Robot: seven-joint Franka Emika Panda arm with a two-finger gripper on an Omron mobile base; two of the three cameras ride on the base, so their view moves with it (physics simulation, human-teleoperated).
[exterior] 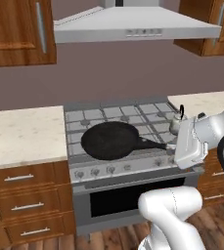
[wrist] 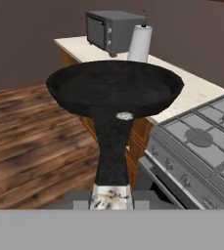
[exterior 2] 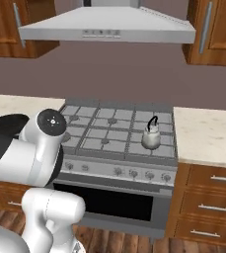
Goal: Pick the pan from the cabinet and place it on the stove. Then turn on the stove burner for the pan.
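Observation:
My gripper (wrist: 111, 199) is shut on the silvery tip of the pan's long handle. The matte black pan (wrist: 114, 88) hangs level in the air in front of the hand. In the left base view the pan (exterior: 109, 140) shows over the front left of the stove (exterior: 128, 112), its handle running right into the gripper (exterior: 174, 148). The right base view has a black edge of the pan (exterior 2: 1, 129) behind my arm, left of the stove (exterior 2: 109, 123). In the hand view the stove (wrist: 201, 141) lies to the right, below the pan. A wall cabinet (exterior: 15, 29) hangs upper left, doors closed.
A small kettle (exterior: 176, 124) (exterior 2: 151, 137) stands on the stove's front right grate. Knobs (exterior: 111, 169) (exterior 2: 134, 173) line the stove's front. A range hood (exterior: 133, 24) hangs overhead. A toaster oven (wrist: 111, 30) and paper towel roll (wrist: 140, 43) stand on the counter (wrist: 191, 88).

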